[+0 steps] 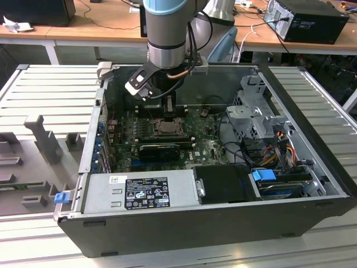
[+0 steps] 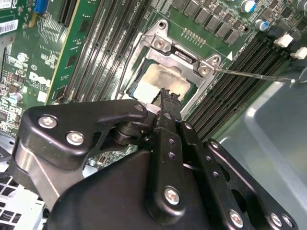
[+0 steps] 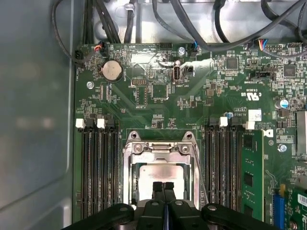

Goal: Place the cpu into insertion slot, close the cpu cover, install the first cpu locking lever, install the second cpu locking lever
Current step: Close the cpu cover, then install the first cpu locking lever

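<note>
My tool point(image 1: 168, 106) hangs inside an open computer case point(image 1: 184, 229) that lies on a ribbed metal table point(image 1: 50, 89). The arm point(image 1: 166, 33) comes down from twelve o'clock in the exterior view. The tool's two fingers point(image 3: 156, 188) are pressed together with nothing between them, their tips poised over the chip point(image 3: 160, 173). The chip sits flat in the socket point(image 1: 166, 126) on the green board point(image 3: 158, 96). Whether the tips touch the chip's silvery top, I cannot tell. The cover point(image 3: 158, 147), a silver frame with a square window, lies down around the chip, which shows through the window in both wrist views. In the second wrist view a thin wire lever point(image 2: 254, 75) reaches out from one corner of the socket over the memory slots point(image 2: 230, 81). Banks of such slots flank the socket on two sides. A coin battery point(image 3: 112, 71) sits on the same board, well apart from the socket. In the exterior view a long black card point(image 1: 159, 149) lies just beside the socket at its six o'clock. The grey power supply box point(image 1: 139, 192) lies farther out along the same line, against the case wall. The metal drive cage point(image 1: 254, 114) stands at the socket's three o'clock.
</note>
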Tool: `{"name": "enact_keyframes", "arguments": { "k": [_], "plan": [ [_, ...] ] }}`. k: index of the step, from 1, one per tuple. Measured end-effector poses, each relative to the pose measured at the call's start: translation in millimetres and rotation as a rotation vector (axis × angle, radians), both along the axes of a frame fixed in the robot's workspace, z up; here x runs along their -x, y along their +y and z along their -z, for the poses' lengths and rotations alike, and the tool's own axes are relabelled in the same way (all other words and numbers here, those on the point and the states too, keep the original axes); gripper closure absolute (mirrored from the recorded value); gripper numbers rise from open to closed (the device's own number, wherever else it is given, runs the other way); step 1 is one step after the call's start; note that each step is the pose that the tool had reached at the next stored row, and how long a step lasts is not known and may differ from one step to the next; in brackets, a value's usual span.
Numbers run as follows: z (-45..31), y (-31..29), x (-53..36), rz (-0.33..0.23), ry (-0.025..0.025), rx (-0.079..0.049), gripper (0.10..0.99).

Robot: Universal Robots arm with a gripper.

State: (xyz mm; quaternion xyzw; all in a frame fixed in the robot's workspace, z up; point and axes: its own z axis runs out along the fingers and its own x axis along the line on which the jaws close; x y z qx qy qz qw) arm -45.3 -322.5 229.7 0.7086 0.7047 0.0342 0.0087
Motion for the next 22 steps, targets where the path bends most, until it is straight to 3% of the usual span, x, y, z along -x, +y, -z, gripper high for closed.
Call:
{"name": "enact_keyframes", "arguments": {
  "k": [10,17,22],
  "plan": [
    [-0.4,-0.1,6.1,0.0,0.0001,0.0,0.98],
    [-6.7,0.0,6.1,0.0,0.0003,0.0,0.98],
    [-18.2,0.0,6.1,0.0,0.0009,0.0,0.98]
  ]
}}
